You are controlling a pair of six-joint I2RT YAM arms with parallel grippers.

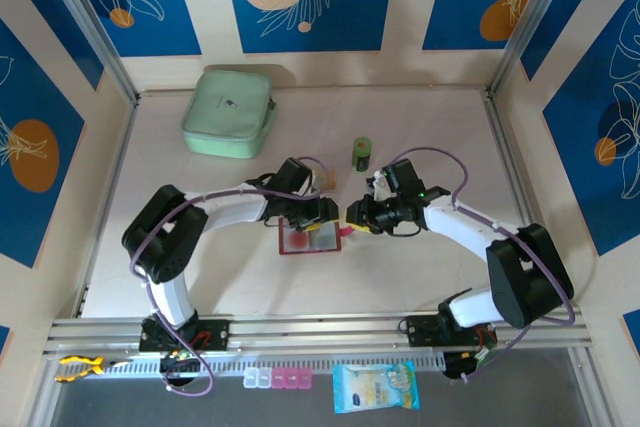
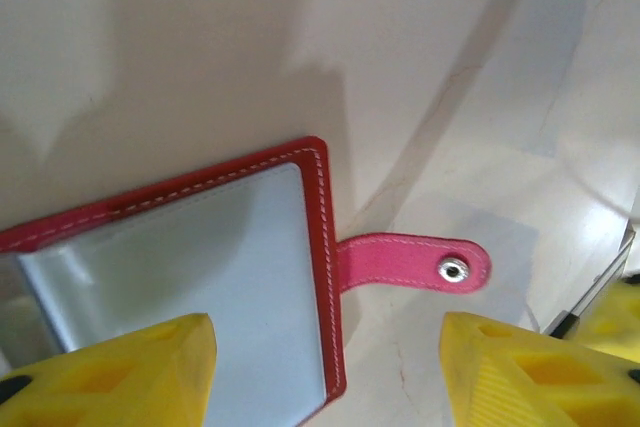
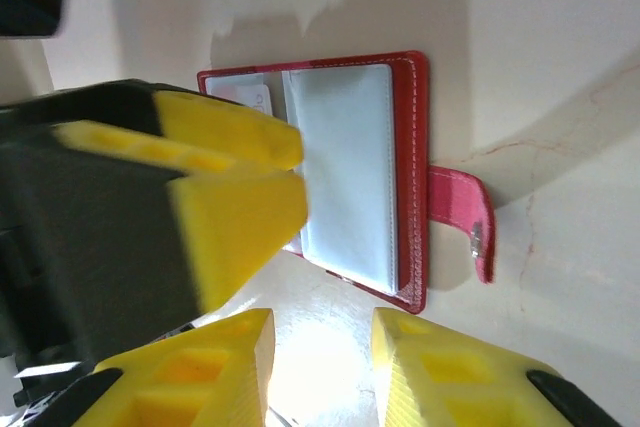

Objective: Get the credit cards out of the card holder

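Note:
The card holder lies open and flat on the table, dark red with clear sleeves. In the left wrist view its sleeve and pink snap tab sit just ahead of my left gripper, which is open and straddles the holder's corner from above. My left gripper hangs over the holder's far edge. The right gripper stands open over bare table just off the holder's right edge, nothing between its fingers. A pale card edge peeks from a sleeve, half hidden by the left fingers.
A mint-green zip case rests at the back left. A small green can stands just behind the two grippers. Metal rails run along the near edge, with a blue packet and pill boxes in front of them.

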